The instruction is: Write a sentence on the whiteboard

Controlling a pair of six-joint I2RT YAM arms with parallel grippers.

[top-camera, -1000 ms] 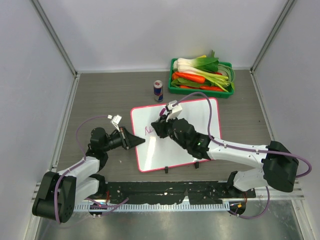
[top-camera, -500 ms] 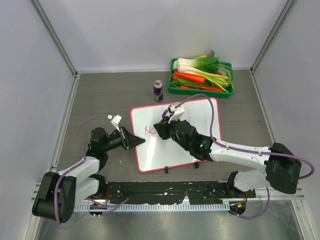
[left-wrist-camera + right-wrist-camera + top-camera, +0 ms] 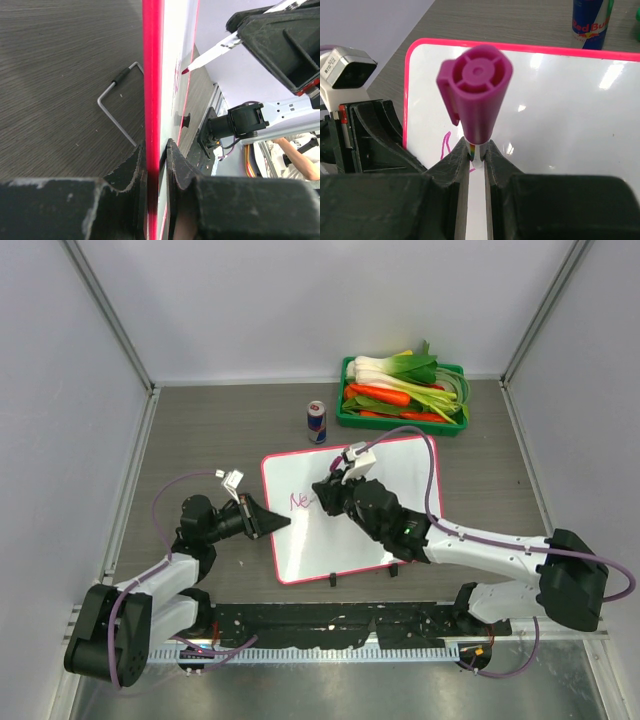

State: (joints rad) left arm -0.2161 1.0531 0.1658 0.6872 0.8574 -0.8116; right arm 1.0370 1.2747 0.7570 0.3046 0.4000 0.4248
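The whiteboard (image 3: 305,545) sits mid-table, and the left gripper (image 3: 284,523) is clamped on the pink frame at the board's 9 o'clock edge, a finger on each face. The right gripper (image 3: 325,496) is closed tight around a magenta-capped marker (image 3: 476,100) over the board's 10 o'clock area, the tip at the surface just beside the sentence (image 3: 300,502), of which only pink "Ne" shows. A Red Bull can (image 3: 317,422) stands at the board's 11 o'clock, and a green crate (image 3: 342,408) of vegetables at 1 o'clock.
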